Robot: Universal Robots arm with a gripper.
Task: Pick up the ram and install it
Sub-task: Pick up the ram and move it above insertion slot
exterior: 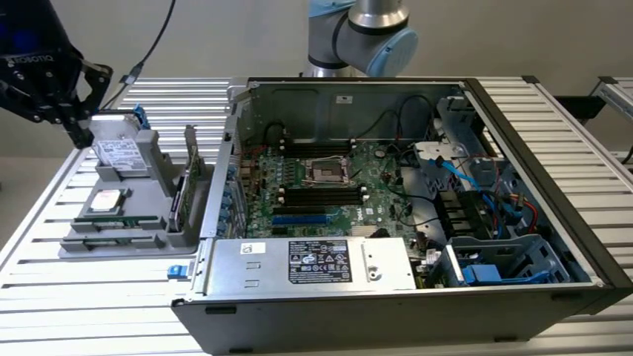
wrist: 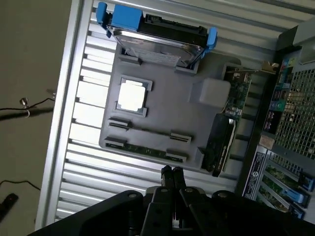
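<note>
Ram (wrist: 142, 149) by holder (wrist: 172, 110) edge, closed gripper (wrist: 171, 172) apart

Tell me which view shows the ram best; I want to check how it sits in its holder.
The wrist view: the ram shows along its whole length, a green stick lying in the grey holder. The exterior view shows the ram as a thin green strip on the holder, at that view's left.

The exterior view looks slantwise down on the open computer case (exterior: 327, 96) from farther off. The wrist view faces down, nearer, over the grey tray (wrist: 172, 113), which both share.
</note>
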